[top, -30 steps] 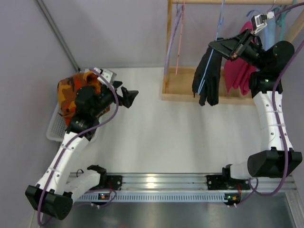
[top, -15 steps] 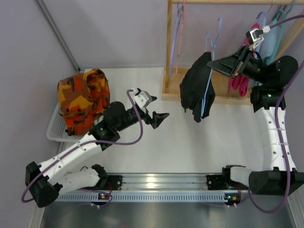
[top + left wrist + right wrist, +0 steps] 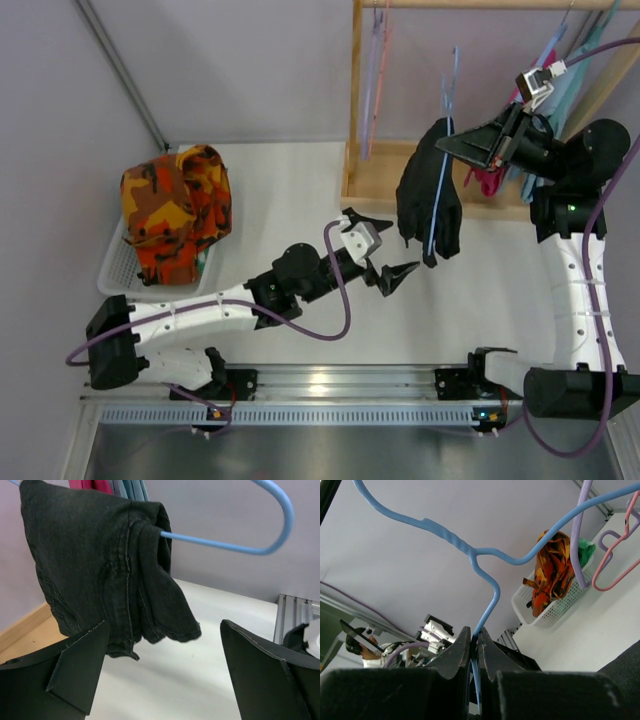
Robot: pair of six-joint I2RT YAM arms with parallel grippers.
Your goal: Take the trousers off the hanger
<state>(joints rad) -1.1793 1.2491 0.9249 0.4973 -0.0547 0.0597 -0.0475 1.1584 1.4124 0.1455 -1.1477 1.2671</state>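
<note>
The black trousers hang folded over the bar of the blue hanger. They are up in the air above the far right part of the tabletop, just in front of the wooden rack that stands along the far edge. By my reading the removal itself has not begun. The hanger is off the rack rail and held out over the table, but the cloth is wholly on it, with both folded halves dangling down.

The right gripper holds the hanger. In its wrist view the two fingers are pressed together on the blue wire just below the neck, with no gap showing.

The left gripper reaches in from the near left, over the middle of the table and slightly to the right. Its jaws are spread wide and it carries nothing. In the left wrist view the lower hem of the trousers hangs ahead of the gap between the fingers, near them, and I see no contact. What is left, as I judge it, is for that gripper to close on the hanging cloth and draw it off the bar.

A white basket at the left edge holds an orange patterned garment.
</note>
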